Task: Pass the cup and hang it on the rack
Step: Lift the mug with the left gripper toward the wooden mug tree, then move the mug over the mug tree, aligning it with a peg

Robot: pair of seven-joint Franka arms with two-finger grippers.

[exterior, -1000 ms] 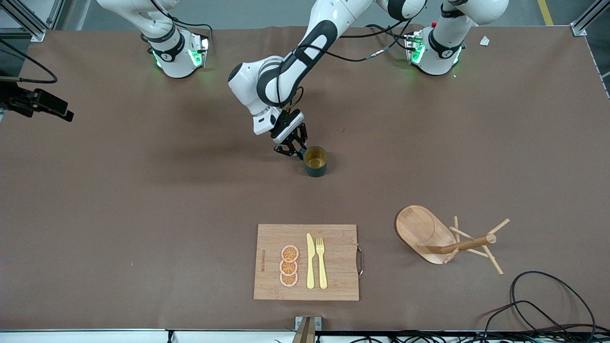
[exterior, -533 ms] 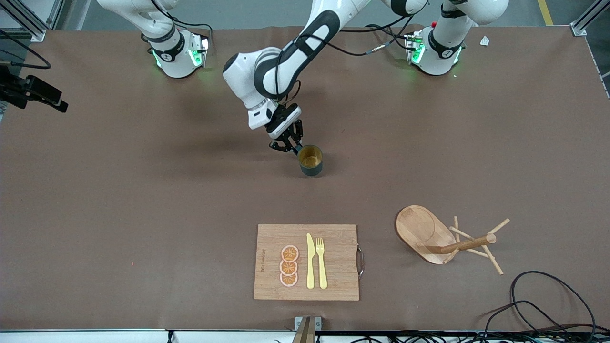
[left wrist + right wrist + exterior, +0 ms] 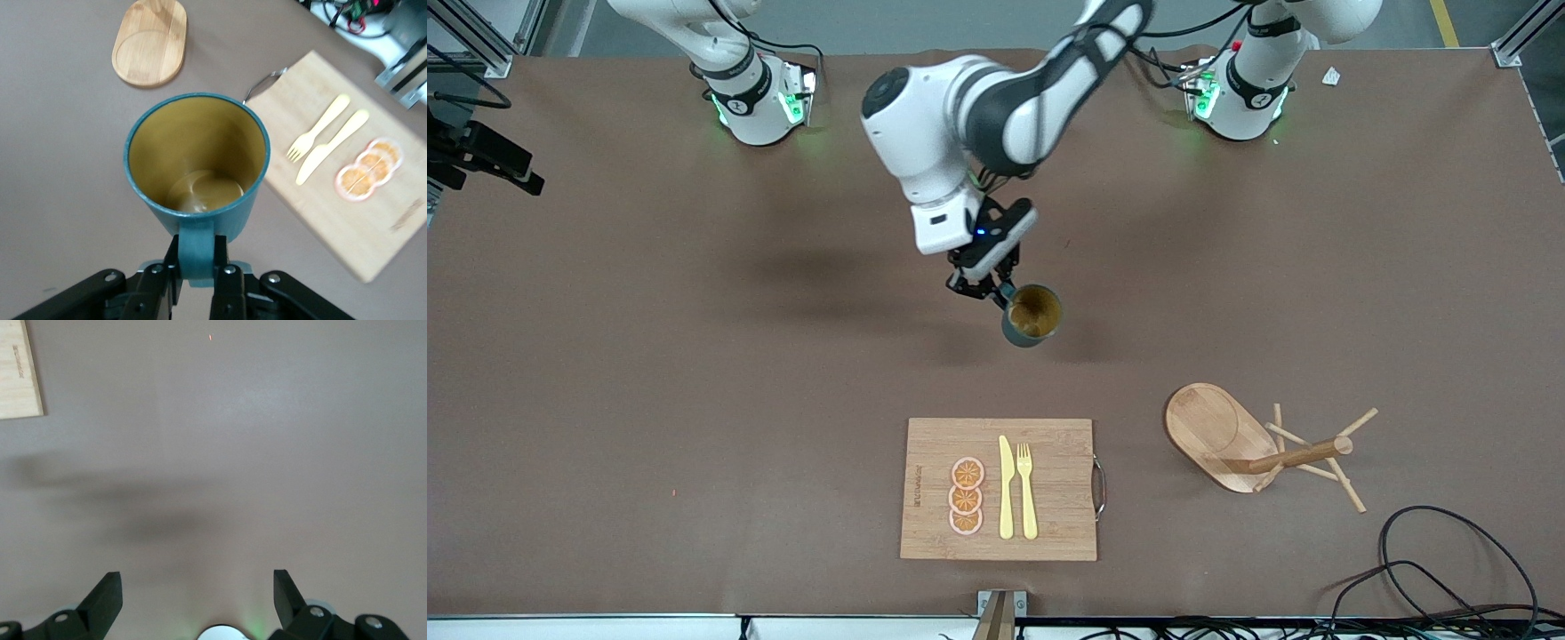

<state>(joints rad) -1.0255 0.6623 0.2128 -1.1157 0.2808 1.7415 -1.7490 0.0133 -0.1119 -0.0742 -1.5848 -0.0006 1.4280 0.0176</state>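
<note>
The cup, dark teal outside and mustard-yellow inside, hangs upright in the air over the middle of the table. My left gripper is shut on its small side handle. In the left wrist view the two fingers clamp the handle, with the cup just past them. The rack stands upright toward the left arm's end, nearer the front camera, its oval base flat on the table. My right gripper is open over bare table, holding nothing.
A bamboo cutting board near the front edge carries a yellow knife, a yellow fork and three orange slices. A black cable loops at the front corner beside the rack. Both arm bases stand along the back edge.
My left gripper closed on the cup's handle and lifted the cup off the table, and its wrist turned. The rack and the board have not moved.
</note>
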